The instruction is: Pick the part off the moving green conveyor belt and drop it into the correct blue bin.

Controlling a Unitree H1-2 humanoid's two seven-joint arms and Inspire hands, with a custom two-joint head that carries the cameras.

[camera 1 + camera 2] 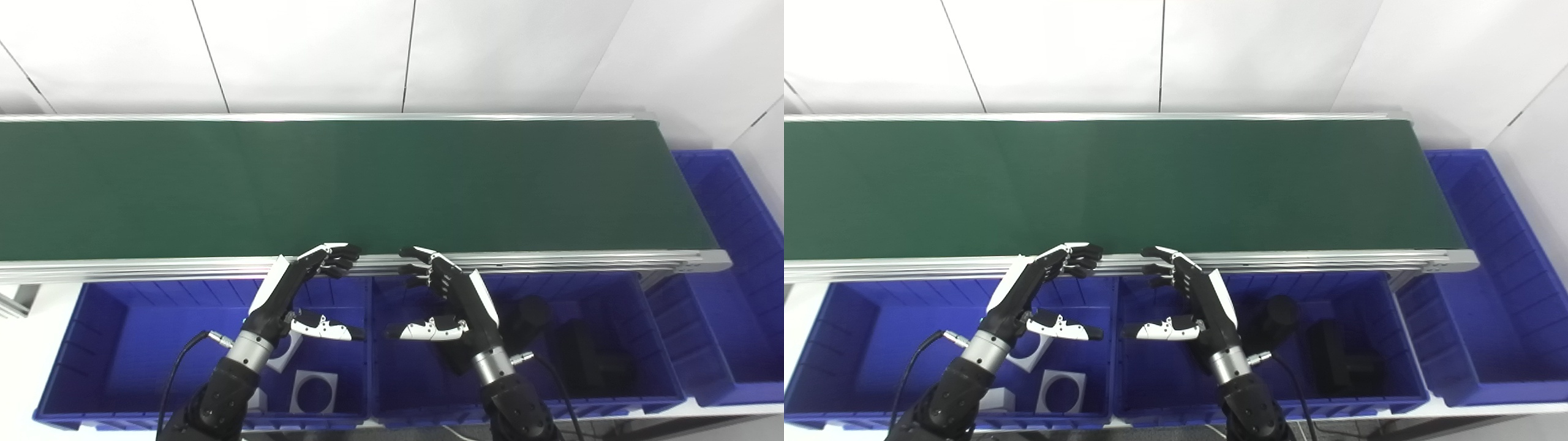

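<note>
The green conveyor belt (343, 184) runs across the view and carries no part that I can see. My left hand (300, 294) hovers open above the left blue bin (98, 318), fingers reaching the belt's near rail. My right hand (444, 300) is open too, above the middle blue bin (661, 361), mirroring the left. Neither hand holds anything. The left bin holds white square parts with round holes (313, 392). The middle bin holds black parts (588, 358), partly hidden by my right arm.
A third blue bin (735, 245) stands at the belt's right end, turned lengthwise. An aluminium rail (551, 260) edges the belt's near side. White wall panels rise behind the belt.
</note>
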